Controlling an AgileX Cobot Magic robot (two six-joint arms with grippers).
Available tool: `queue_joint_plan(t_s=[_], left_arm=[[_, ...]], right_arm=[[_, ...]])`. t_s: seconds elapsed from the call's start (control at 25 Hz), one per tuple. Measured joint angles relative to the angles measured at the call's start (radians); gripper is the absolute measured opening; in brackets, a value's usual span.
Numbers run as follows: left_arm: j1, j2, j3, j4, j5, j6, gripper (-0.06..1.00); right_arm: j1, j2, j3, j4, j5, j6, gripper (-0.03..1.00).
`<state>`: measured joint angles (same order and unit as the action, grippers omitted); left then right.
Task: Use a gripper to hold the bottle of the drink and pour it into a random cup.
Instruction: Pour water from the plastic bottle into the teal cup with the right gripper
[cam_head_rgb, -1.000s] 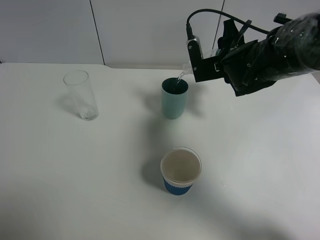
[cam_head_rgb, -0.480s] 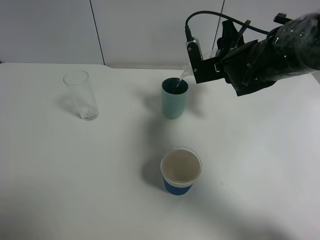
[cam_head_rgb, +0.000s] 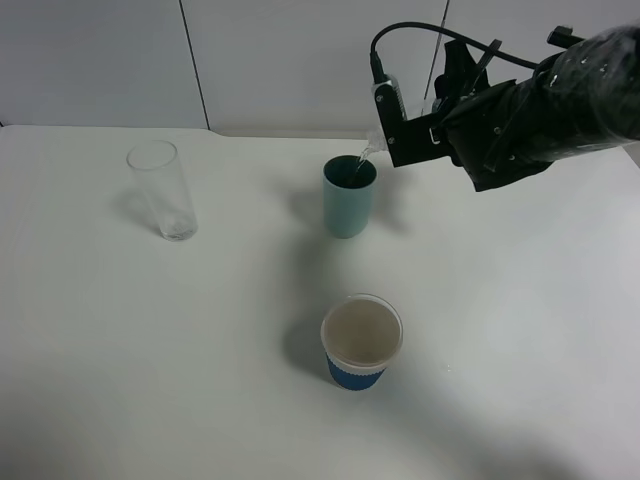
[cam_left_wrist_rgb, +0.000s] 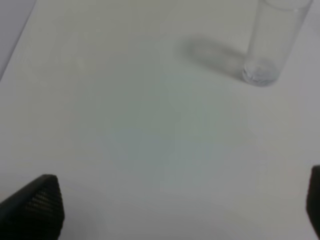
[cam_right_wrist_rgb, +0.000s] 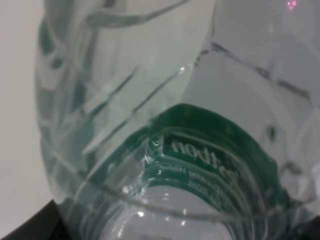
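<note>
White table (cam_head_rgb: 200, 350), right gripper (cam_head_rgb: 405, 130) tight around tilted clear green-labelled bottle (cam_right_wrist_rgb: 165, 125), neck over teal cup (cam_head_rgb: 349, 200).

Bottle (cam_right_wrist_rgb: 150, 110) (clear, tipped) over teal cup (cam_head_rgb: 349, 205)

The high camera overlooks the whole table (cam_head_rgb: 150, 380). The left wrist view shares its clear glass (cam_left_wrist_rgb: 274, 40); the right wrist view hugs the bottle (cam_right_wrist_rgb: 150, 115).
</note>
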<state>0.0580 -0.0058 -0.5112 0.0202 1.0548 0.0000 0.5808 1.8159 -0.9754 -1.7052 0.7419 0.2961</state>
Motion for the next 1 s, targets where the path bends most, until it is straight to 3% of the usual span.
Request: queue_joint_plan(t_s=[1.0], left_arm=[[0.0,0.0,0.0,-0.002,0.0,0.0,0.98]], right_arm=[[0.0,0.0,0.0,0.0,0.018,-0.068,0.57]])
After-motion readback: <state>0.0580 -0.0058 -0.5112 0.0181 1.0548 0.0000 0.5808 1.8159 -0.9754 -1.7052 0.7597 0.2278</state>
